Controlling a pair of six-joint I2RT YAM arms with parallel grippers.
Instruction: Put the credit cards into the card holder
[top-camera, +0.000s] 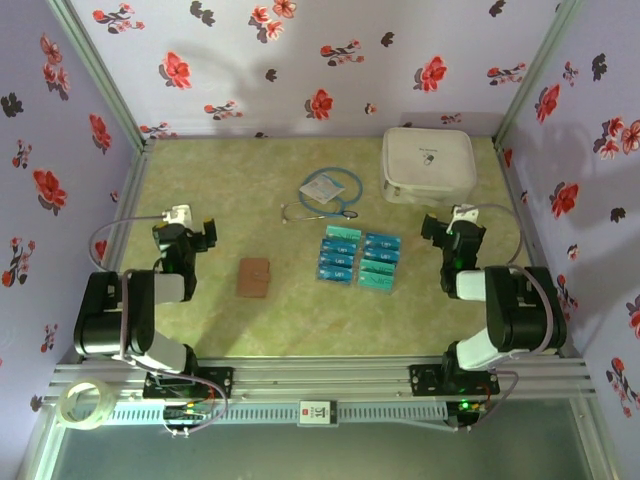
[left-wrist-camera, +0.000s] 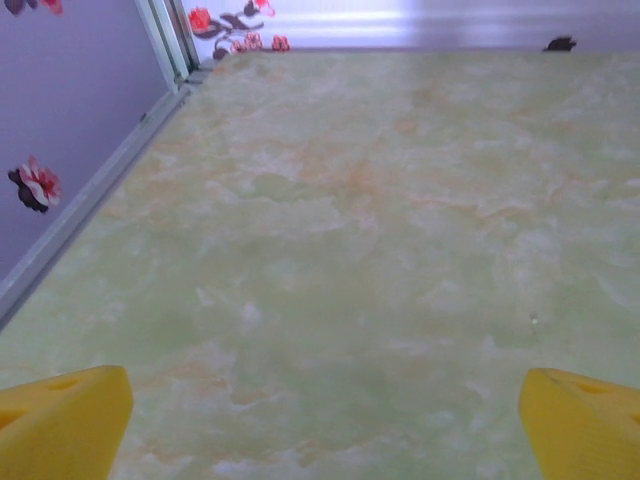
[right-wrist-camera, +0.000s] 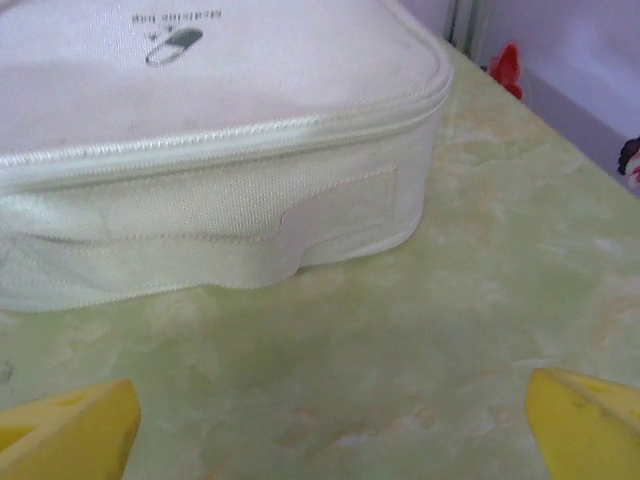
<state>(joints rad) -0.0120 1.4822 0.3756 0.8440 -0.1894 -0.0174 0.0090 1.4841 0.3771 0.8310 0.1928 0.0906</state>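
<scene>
The cards (top-camera: 358, 258) lie in two neat columns near the middle of the bench (top-camera: 300, 325), a little toward its right edge: blue and teal ones mixed in both columns, the columns just beside each other. The holder (top-camera: 255, 277) lies flat to their left, apart from them, with bare bench all round it. Whether it has anything inside cannot be told.

Toward the far edge, a pale blue packet (top-camera: 330, 188) with looped tubing sits just beyond the cards. A white case (top-camera: 428, 165) fills the far right corner; from the right wrist its zip runs shut along the rim, so what it holds is hidden.

The left tool (top-camera: 186, 226) hangs near the left edge, jaws wide and holding nothing; its yellow fingertips (left-wrist-camera: 65, 425) frame bare bench that runs clear to the far left corner. The right tool (top-camera: 452, 226) hangs near the right edge, also wide and holding nothing, its fingertips (right-wrist-camera: 70, 430) pointing at the near side of the case, which stands close ahead of it.

Flowered walls close the left, far and right edges. The widest open ground is the strip along the near edge, between the two arms, and the far left part of the bench. A tape roll (top-camera: 85, 405) rests on the rail at the near left corner.
</scene>
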